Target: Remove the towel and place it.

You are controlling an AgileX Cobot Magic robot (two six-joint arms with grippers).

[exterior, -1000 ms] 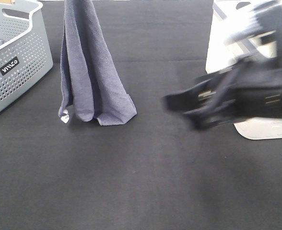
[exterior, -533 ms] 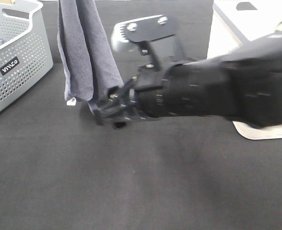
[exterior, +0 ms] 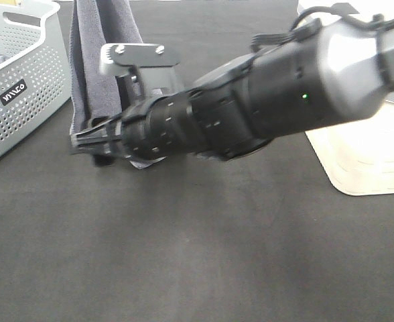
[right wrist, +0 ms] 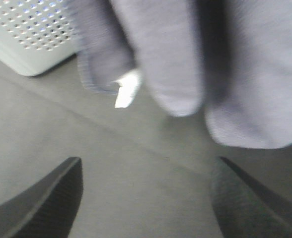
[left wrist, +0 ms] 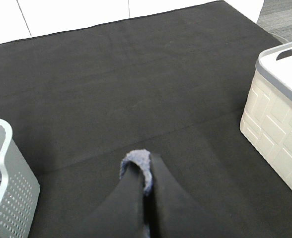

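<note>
Just ahead of my right pincer hangs the towel, loose folds dangling, the small white tag right there past my fingertips! That pincer is spread wide with nothing between its jaws. Up top, my left pincer is clamped on the towel's upper edge, a tuft of cloth poking out beyond the tips, and the whole cloth drops away beneath it.

By my reckoning the job now is to take a lower corner, so both pincers can spread the cloth and lay it down. I want the corner by the tag, one finger in front of the hem and one behind. I should catch a single layer rather than a bunch of folds, and close firmly before any pull. The left pincer should hold steady meanwhile. Whether the hem touches the desk I cannot tell, so I should come in low without scraping.

The grey perforated basket stands near, beyond the towel on the tag side of my right pincer, and a wide swing could knock it. The white basket sits well apart, back behind my right arm, and is no bother. The real nuisance is my own right arm, which hides the hem from the high camera, and the right wrist view is blurry
</note>
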